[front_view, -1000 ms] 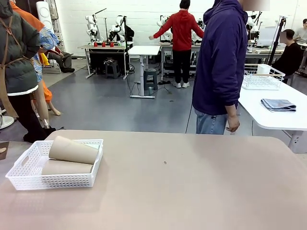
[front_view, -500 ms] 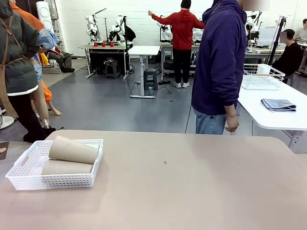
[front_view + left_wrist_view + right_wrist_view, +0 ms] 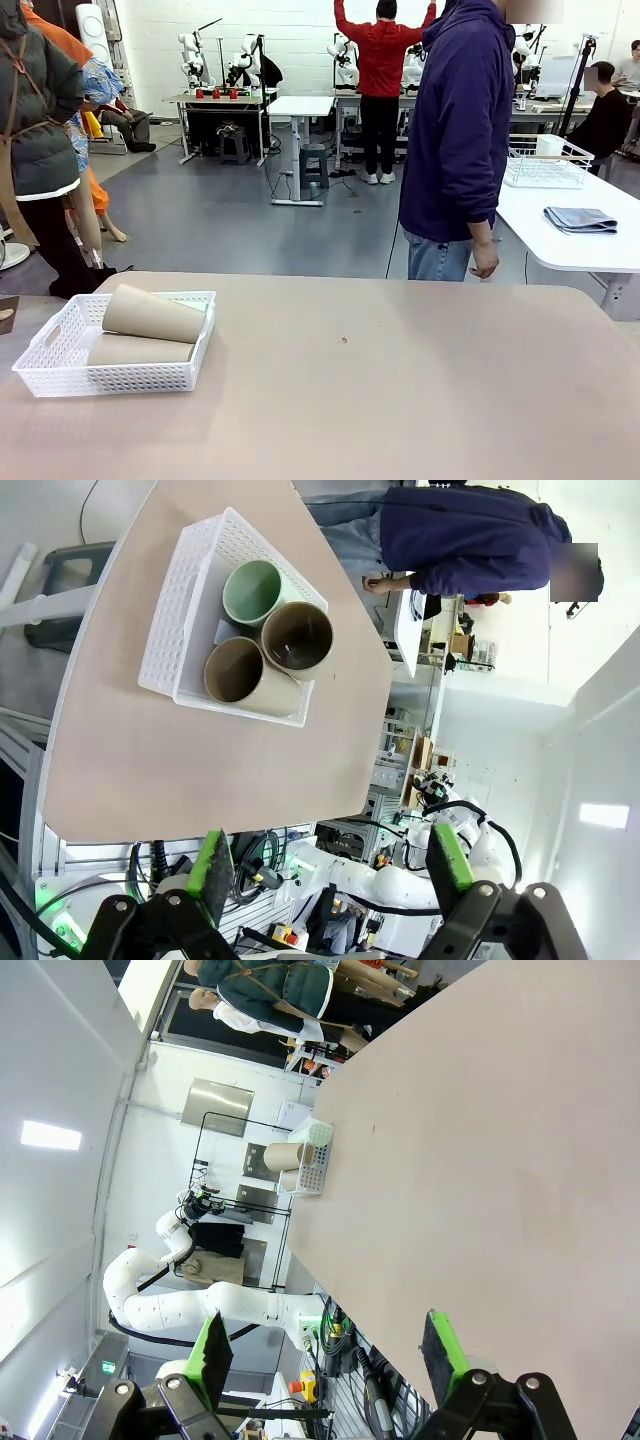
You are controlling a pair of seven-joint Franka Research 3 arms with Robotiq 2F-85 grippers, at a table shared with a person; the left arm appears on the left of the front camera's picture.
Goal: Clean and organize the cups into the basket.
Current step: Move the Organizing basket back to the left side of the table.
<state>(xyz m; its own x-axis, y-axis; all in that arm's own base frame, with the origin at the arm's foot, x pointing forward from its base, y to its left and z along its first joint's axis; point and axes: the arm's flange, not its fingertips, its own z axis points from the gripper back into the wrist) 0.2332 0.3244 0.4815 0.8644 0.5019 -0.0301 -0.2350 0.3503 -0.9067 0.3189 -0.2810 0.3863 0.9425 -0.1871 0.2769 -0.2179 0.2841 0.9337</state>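
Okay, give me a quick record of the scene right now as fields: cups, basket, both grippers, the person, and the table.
cups: two tan cups lying on their sides in the basket, one resting on top of the others; a pale green cup lies beside them
basket: white basket on the table's left end, toward the far side
left gripper: open, holding nothing, raised off the table
right gripper: open, holding nothing, raised off the table
person: in a purple hoodie standing at the far side, hand hanging down
table: tan tabletop

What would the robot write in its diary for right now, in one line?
cups: lying in basket | left end effector: open, holding nothing | right end effector: open, holding nothing | person: standing across table
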